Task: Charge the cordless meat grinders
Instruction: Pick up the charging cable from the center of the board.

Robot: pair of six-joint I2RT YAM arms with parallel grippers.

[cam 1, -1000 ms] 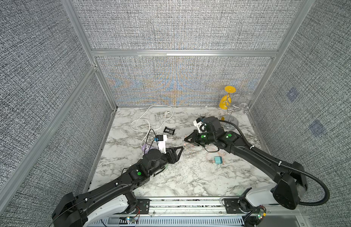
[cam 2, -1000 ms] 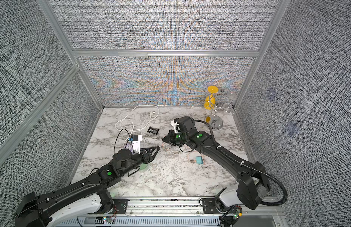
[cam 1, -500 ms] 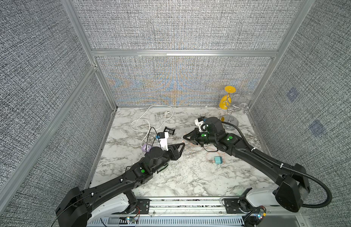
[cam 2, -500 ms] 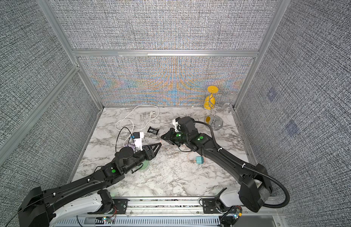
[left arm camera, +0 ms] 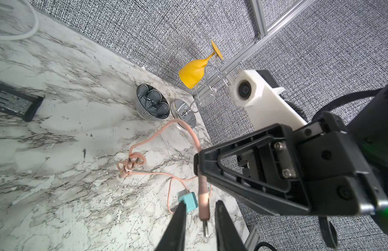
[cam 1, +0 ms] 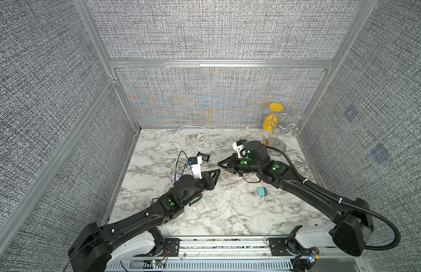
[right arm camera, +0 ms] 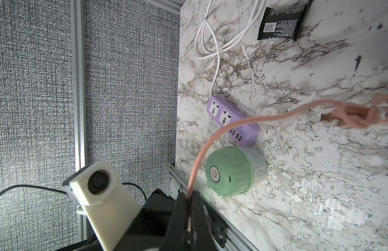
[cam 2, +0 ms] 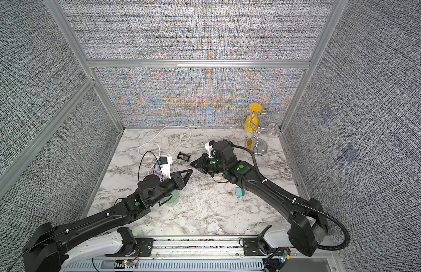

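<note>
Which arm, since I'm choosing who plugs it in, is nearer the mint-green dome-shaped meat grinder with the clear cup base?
Left. Its wrist hangs right over the grinder, left gripper just beyond; the right gripper, shut on the pink cable, is farther off.

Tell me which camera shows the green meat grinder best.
The right wrist view: the meat grinder shows almost whole, dome, button and clear base. In both top views only its green edge peeks from under the left arm. The left wrist view misses it.
</note>
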